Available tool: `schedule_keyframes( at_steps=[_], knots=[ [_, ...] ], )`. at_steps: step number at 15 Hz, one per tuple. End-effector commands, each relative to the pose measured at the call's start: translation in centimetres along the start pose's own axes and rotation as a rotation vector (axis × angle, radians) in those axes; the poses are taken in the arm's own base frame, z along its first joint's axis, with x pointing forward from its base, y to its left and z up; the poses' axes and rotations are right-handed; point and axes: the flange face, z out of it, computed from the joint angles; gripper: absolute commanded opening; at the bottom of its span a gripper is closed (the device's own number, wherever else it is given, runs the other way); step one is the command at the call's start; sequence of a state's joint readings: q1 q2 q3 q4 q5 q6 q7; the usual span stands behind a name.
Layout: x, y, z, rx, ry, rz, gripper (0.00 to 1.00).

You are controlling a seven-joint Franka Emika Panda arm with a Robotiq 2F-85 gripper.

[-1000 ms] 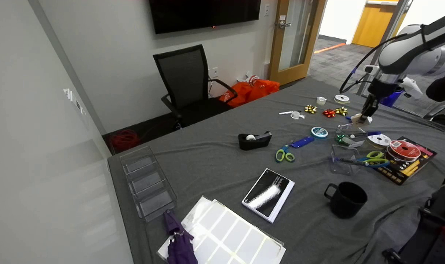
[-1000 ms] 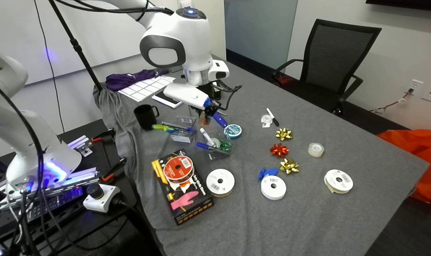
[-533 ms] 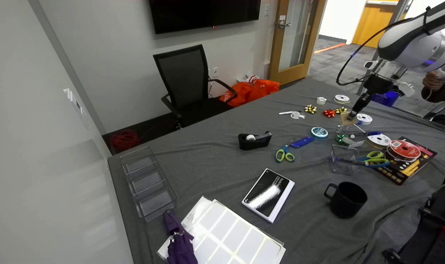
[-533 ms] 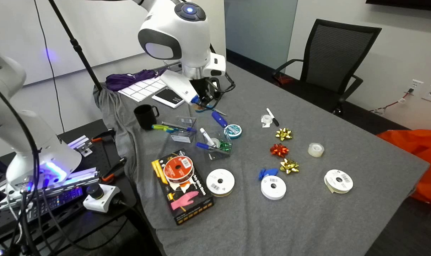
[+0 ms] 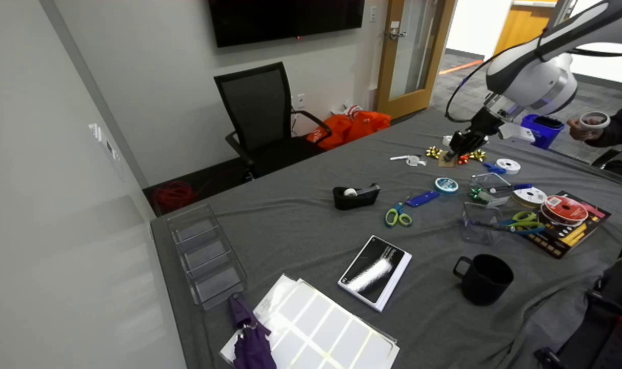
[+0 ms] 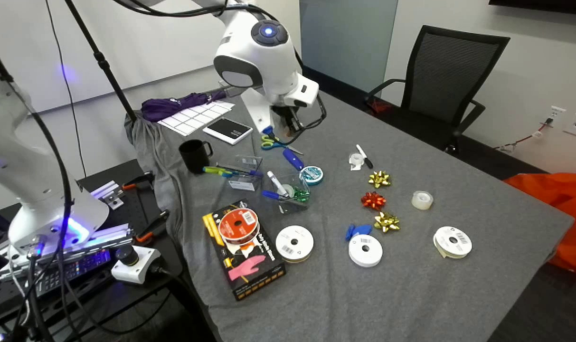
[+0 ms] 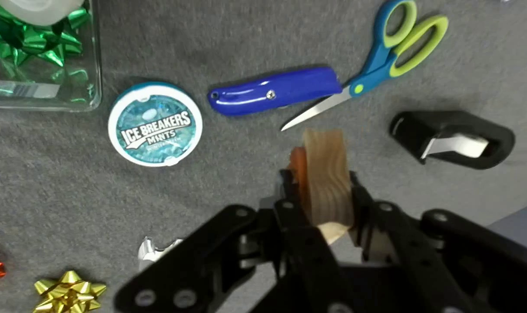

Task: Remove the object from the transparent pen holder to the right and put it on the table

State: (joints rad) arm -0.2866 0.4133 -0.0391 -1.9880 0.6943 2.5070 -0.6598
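Wooden and pale, with something orange along its side (too blurred to name): block, held in the gripper. Jaws closed only as far as the width of the block allows, with one finger on each side. In the air over the dark grey table, well inside all the edges.

Near the edge at the robot's base: black mug and, farther along the same edge, black box with red spool resting on it, and white spool just beside. A little inward from this edge: one transparent pen holder with green-handled scissors sticking out of it, and near it another transparent pen holder with green bow and white marker.

Toward the middle of the surface: round mints tin, then blue cutter, with one end at the pivot of blue-and-green scissors (touching or only very near, impossible to tell).

Toward the edge opposite the base: black tape dispenser and, well apart from it, two gold bows with red bow between them. Near the corner by the orange bag: another white spool. At the other corner of that edge, by the white wall: transparent tray with compartments. Past the edge: black mesh chair.
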Motion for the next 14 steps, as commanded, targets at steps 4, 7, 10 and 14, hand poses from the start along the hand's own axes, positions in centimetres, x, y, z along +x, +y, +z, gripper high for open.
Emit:
schedule_keyframes(
  at_steps=[4,7,10,14],
  knots=[
    [3.6,3.8,6.5,-0.143,0.111,0.151,0.07],
    [4.4,5.0,8.8,-0.207,0.128,0.193,0.07],
    [5.4,5.5,10.3,-0.251,0.154,0.221,0.07],
    [6.7,5.7,11.2,-0.276,0.25,0.23,0.07]
  ],
)
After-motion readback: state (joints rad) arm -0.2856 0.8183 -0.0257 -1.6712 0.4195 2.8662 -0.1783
